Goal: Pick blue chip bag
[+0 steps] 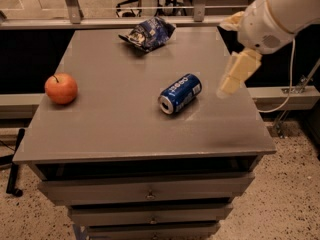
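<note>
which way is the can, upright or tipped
On its side: the soda can shows its round end toward the camera. The gripper hovers to its right.

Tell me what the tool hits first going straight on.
Likely bare table beside the can: the tool, above the table's right edge, points down and slightly left, away from the chip bag. Depth is unclear.

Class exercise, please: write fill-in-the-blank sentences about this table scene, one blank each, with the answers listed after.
The blue chip bag lies near the table's ____ edge.
The soda can lies on its ____.
The apple rests near the ____ edge as pictured.
The gripper hovers at the table's ____ side as pictured.
Missing words: far; side; left; right.
</note>
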